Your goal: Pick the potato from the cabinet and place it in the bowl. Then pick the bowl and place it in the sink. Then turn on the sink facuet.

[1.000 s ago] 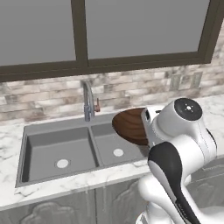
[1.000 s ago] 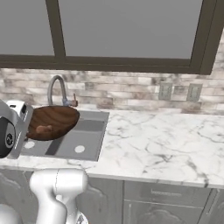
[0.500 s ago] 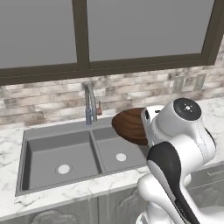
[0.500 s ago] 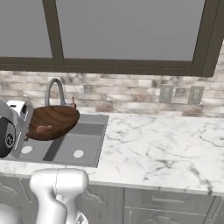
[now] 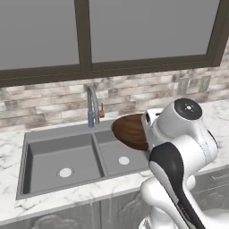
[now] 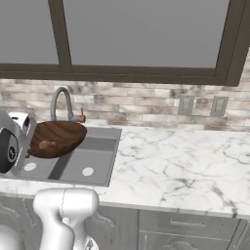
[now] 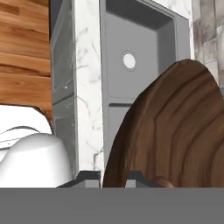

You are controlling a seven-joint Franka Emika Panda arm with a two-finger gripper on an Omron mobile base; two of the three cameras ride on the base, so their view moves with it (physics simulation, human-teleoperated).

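My gripper [image 7: 111, 176] is shut on the rim of the dark-brown wooden bowl [image 5: 130, 131], which hangs tilted above the right basin of the grey metal sink [image 5: 58, 156]. In the right base view the bowl [image 6: 57, 138] carries the small tan potato [image 6: 47, 144] inside it. Behind the divider of the sink [image 6: 95, 158] rises the curved faucet [image 5: 92, 105], its reddish lever [image 5: 102, 112] to the right. The faucet [image 6: 61, 100] stands just behind the bowl. The hand view looks past the bowl [image 7: 175, 131] into the sink [image 7: 140, 43]. Grey cabinet doors are in view below the sink.
White marble counter [image 6: 176, 166] stretches right of the sink, with grey drawers below it. Two wall sockets [image 6: 202, 105] sit on the brick backsplash. Dark-framed grey panes [image 5: 143, 31] run above.
The whole picture has shifted slightly, so the base has moved a little. The bowl stays in my shut gripper over the right basin.
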